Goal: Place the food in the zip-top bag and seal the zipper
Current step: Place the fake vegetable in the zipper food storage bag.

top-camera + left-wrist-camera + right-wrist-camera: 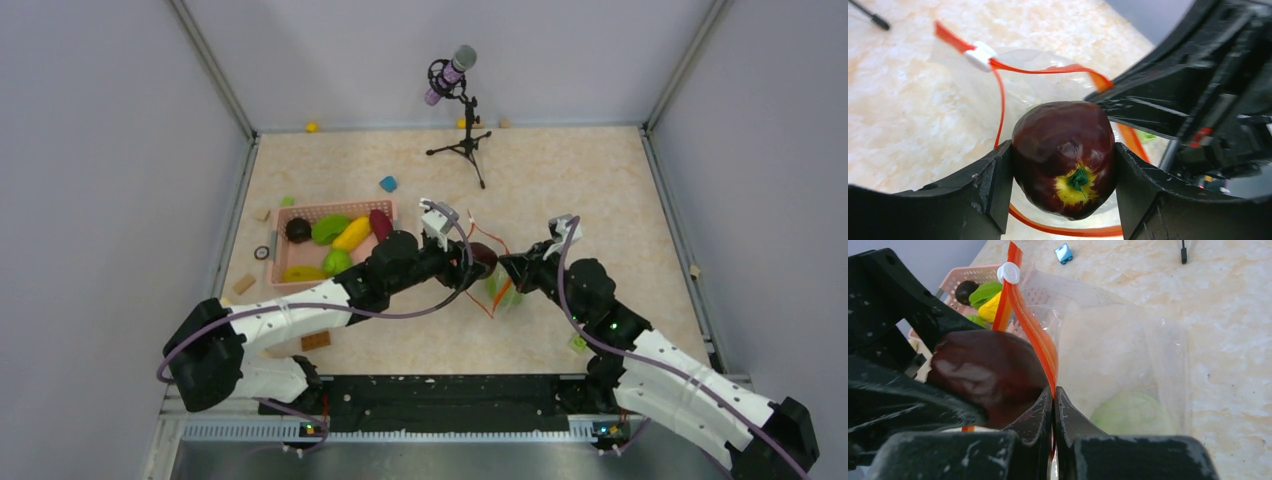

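Note:
My left gripper is shut on a maroon toy fruit with a yellow patch and green stem, held over the open mouth of the clear zip-top bag. From above, the fruit is mid-table beside the bag. My right gripper is shut on the bag's orange-red zipper strip and holds the mouth up. The white slider sits at the strip's far end. A light green piece lies inside the bag. The dark brown, yellow and green pieces lie in the pink basket.
A microphone on a tripod stands at the back centre. Small blocks lie about: blue, brown, tan, green. A dark ring lies left of the basket. Walls close in the table's left, back and right.

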Robot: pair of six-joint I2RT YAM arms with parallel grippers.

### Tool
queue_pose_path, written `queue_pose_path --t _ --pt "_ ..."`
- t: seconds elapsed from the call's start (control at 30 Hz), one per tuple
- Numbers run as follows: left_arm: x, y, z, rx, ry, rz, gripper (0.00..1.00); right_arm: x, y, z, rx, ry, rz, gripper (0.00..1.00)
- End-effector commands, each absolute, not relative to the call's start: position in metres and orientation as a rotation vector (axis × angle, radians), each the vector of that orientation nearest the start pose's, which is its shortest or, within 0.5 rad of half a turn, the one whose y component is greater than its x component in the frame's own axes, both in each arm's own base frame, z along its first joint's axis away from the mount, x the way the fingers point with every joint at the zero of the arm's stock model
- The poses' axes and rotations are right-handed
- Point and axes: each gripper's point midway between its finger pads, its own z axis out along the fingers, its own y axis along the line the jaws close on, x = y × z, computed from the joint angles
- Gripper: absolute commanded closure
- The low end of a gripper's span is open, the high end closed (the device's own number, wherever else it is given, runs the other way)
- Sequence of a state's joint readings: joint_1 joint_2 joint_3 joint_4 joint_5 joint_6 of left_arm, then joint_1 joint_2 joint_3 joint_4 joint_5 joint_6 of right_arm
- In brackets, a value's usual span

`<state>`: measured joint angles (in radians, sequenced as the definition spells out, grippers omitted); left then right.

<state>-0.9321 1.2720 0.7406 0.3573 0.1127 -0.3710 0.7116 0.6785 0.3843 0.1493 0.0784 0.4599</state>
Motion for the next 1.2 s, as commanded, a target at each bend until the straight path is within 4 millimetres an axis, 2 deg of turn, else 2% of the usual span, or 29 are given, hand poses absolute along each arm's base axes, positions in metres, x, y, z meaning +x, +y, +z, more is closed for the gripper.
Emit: queue_pose_path --t 0.0,0.07,0.1,0.23,0.4,0.47,0.6,0.67,0.8,0.9,1.07,1.17 --pt "0.249 -0.355 0.216 0.492 1.78 -0.914 1.0 0.228 0.209 0.225 -0.173 1.643 0.866 1.0" --pt "0.253 -0.353 0.212 0.465 1.804 -0.887 0.99 0.225 0.21 0.23 -0.181 1.621 0.884 1.0" --pt "0.254 -0.353 0.211 0.455 1.811 -0.878 0.96 0.224 0.209 0.231 -0.181 1.608 0.886 1.0" --pt "0.251 -0.353 0.211 0.458 1.819 -0.88 0.58 0.219 0.206 0.24 -0.179 1.554 0.911 1.0" --pt "0.243 -0.358 0.213 0.483 1.816 -0.921 0.39 0.219 0.202 0.241 -0.162 1.547 0.899 1.0" --pt "0.24 -0.36 0.213 0.491 1.817 -0.943 0.2 0.219 0.203 0.242 -0.167 1.547 0.904 1.0" --pt "0.235 -0.362 0.218 0.493 1.815 -0.976 0.14 0.219 0.204 0.241 -0.166 1.55 0.905 1.0" --pt "0.233 -0.361 0.221 0.491 1.81 -0.982 0.05 0.219 0.203 0.241 -0.166 1.55 0.904 1.0" --pt "0.22 -0.362 0.23 0.536 1.788 -1.039 0.03 0.218 0.203 0.242 -0.166 1.549 0.905 1.0" --pt "0.218 -0.357 0.235 0.53 1.778 -1.032 0.03 0.218 0.202 0.243 -0.162 1.546 0.903 1.0" --pt "0.231 -0.333 0.242 0.419 1.786 -0.918 0.03 0.219 0.202 0.244 -0.16 1.545 0.902 1.0" --pt "0.245 -0.308 0.242 0.295 1.8 -0.798 0.03 0.219 0.202 0.243 -0.16 1.546 0.899 1.0"
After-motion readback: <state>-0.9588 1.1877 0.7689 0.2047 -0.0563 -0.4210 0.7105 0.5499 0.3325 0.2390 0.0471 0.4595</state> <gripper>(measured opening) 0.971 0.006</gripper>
